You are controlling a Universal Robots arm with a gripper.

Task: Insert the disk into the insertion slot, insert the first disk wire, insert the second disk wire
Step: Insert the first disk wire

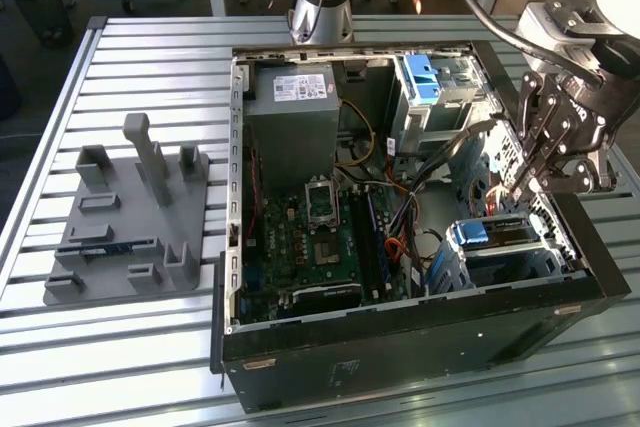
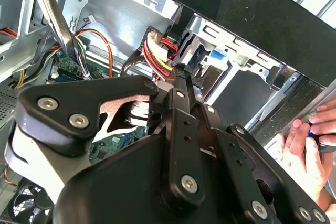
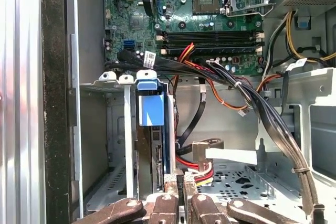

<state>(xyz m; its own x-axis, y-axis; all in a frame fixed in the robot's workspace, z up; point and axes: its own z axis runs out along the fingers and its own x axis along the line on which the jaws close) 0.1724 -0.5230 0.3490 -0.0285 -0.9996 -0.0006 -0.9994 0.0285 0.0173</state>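
Observation:
The disk (image 1: 497, 236) sits in the silver insertion slot (image 1: 555, 265) at the case's front corner on the exterior view's right, its blue tab (image 1: 468, 235) facing into the case. In the first wrist view the disk (image 3: 157, 156) stands edge-on behind its blue tab (image 3: 149, 104), inside the insertion slot (image 3: 102, 129). My gripper (image 1: 522, 190) hangs just above the disk's rear end. In both wrist views the gripper (image 2: 182, 73) (image 3: 181, 181) is shut on a connector with red, yellow and black wires (image 2: 157, 56) (image 3: 198, 169), close to the disk's back edge.
A thick black cable bundle (image 3: 262, 114) crosses the case near my fingers. The motherboard (image 1: 315, 237), grey power supply (image 1: 290, 117) and a taller cage with a light-blue piece (image 1: 432, 77) fill the case. A grey fixture board (image 1: 130, 217) lies on the exterior view's left. A person's hand (image 2: 310, 150) rests outside the case.

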